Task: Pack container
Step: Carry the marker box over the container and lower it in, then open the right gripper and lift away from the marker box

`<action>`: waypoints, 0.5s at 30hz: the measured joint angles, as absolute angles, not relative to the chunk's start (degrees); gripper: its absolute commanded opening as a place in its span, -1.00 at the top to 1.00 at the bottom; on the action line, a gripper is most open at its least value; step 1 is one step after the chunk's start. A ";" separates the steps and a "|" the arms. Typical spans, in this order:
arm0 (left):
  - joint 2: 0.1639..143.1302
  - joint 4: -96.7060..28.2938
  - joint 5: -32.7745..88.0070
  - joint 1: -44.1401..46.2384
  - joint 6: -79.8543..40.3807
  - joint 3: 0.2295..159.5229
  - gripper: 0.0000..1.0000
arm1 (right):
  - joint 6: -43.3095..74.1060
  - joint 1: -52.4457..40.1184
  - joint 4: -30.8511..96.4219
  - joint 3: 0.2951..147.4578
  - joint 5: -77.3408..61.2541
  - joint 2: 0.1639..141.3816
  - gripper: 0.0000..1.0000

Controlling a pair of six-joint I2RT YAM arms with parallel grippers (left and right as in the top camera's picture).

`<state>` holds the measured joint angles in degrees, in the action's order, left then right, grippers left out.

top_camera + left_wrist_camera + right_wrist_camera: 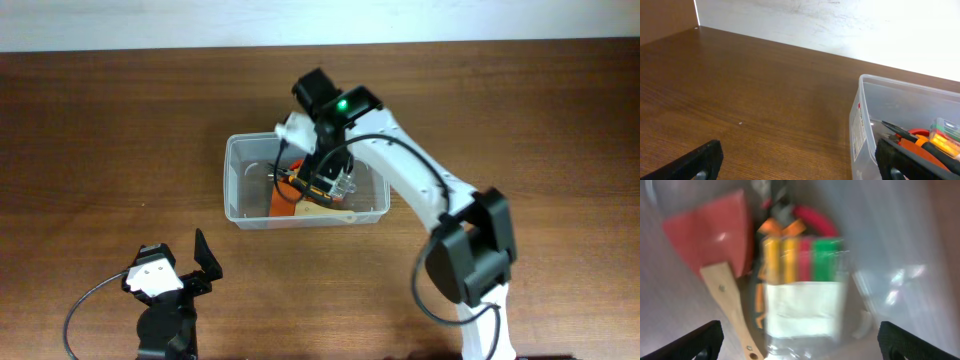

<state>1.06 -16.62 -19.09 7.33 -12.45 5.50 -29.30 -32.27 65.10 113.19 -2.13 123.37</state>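
The large clear container (232, 180) stands mid-table; it also shows in the left wrist view (865, 125) and the right wrist view (900, 245). Inside lie a red scraper with a wooden handle (715, 230), orange-handled pliers (785, 220) and a small clear case of coloured bits (802, 280). My right gripper (328, 172) hangs over the container's inside. Its jaws (800, 340) are open wide, apart from the case, and the view is blurred. My left gripper (190, 262) is open and empty (800, 162) near the table's front left, beside the container.
The brown wooden table (100, 130) runs to a white wall at the back (840, 25). The right arm's white links (420, 180) cross the table right of the container.
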 measured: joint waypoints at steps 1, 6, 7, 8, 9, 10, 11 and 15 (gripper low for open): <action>1.06 -16.62 -19.11 7.33 -12.45 5.50 -0.98 | -26.81 -31.79 65.60 114.67 -0.99 122.04 -0.97; 1.06 -16.62 -19.11 7.33 -12.45 5.50 -0.98 | -16.49 -26.17 69.30 121.71 3.25 114.87 -0.98; 1.06 -16.62 -19.11 7.33 -12.45 5.50 -0.99 | -13.85 -23.16 70.24 123.09 4.10 112.40 -0.97; 1.06 -16.62 -19.11 7.33 -12.45 5.50 -0.99 | -12.29 -21.19 70.63 123.68 4.54 111.00 -0.97; 1.06 -16.62 -19.09 7.33 -12.45 5.50 -0.98 | -10.66 -18.83 70.96 124.14 4.99 109.49 -0.97; 1.06 -16.62 -19.11 7.33 -12.45 5.50 -0.99 | -9.10 -16.08 71.35 124.60 5.41 107.96 -0.97; 1.06 -16.62 -19.11 7.33 -12.45 5.50 -0.98 | -7.75 -13.28 71.64 124.75 6.02 106.69 -0.97; 1.06 -16.62 -19.11 7.33 -12.45 5.50 -0.99 | -4.99 -6.39 72.34 124.77 6.90 105.16 -0.98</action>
<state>1.06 -16.62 -19.11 7.33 -12.45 5.50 -4.99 -6.39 72.34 124.77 6.90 105.16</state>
